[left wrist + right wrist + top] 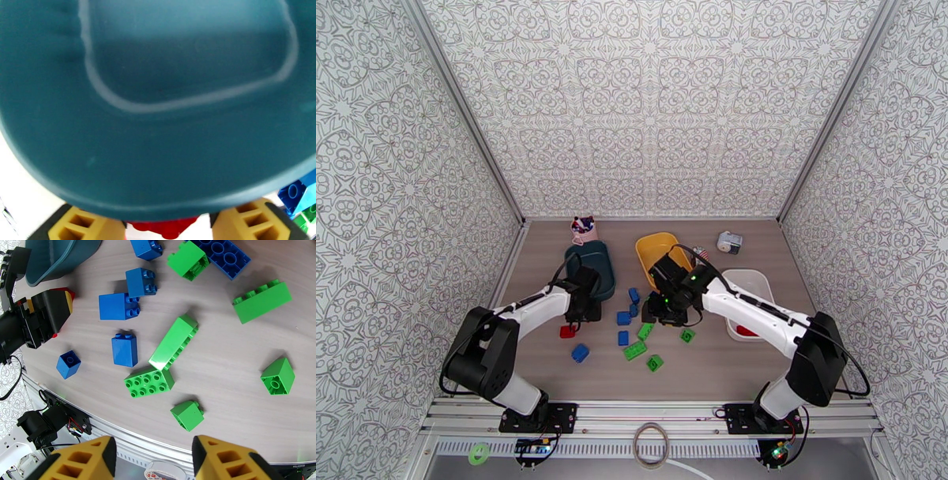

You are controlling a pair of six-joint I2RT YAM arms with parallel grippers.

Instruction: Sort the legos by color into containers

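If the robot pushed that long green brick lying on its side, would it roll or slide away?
Likely slide, not roll: the long green brick is boxy with flat faces. Its hollow underside shows, so it is probably light, and an off-centre push may spin it. It seems to touch the studded green brick, which might get nudged too.

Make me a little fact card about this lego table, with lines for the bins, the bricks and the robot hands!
Bins: teal bin, yellow bin, white bin
Inside white bin: one red lego
Loose on table: blue legos, green legos
Left gripper: fingers on either side of a loose red lego beside the teal bin, grip not sure
Right gripper: open, holding nothing
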